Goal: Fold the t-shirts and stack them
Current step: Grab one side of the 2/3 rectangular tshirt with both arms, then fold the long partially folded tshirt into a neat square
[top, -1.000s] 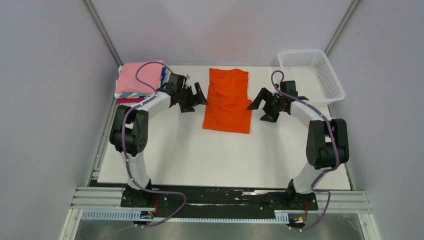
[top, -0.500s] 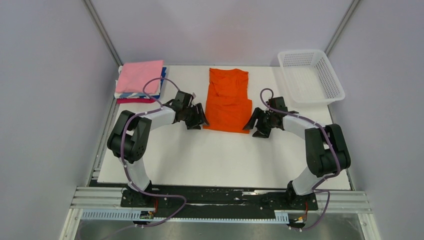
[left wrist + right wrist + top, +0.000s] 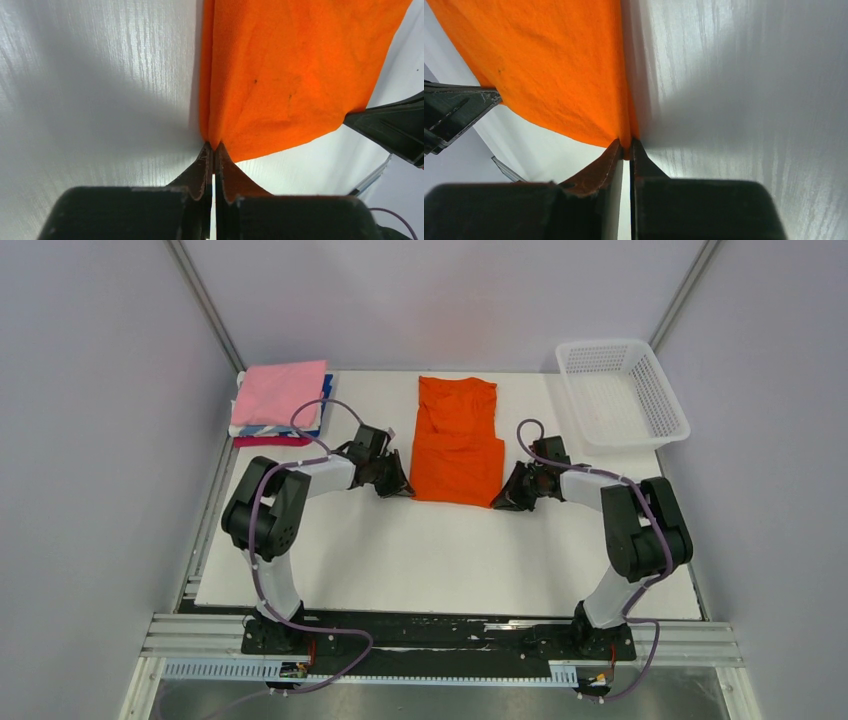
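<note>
Orange t-shirt (image 3: 456,445), 1, pinched by left tool (image 3: 406,491), right tool (image 3: 497,503)

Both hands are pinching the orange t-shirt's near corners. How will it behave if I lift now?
Probably floppy: the orange t-shirt lies in soft creased layers, so its middle should sag between the left hand and right hand. Likely light, being thin cloth. The thin pinches at the corners might slip.
</note>
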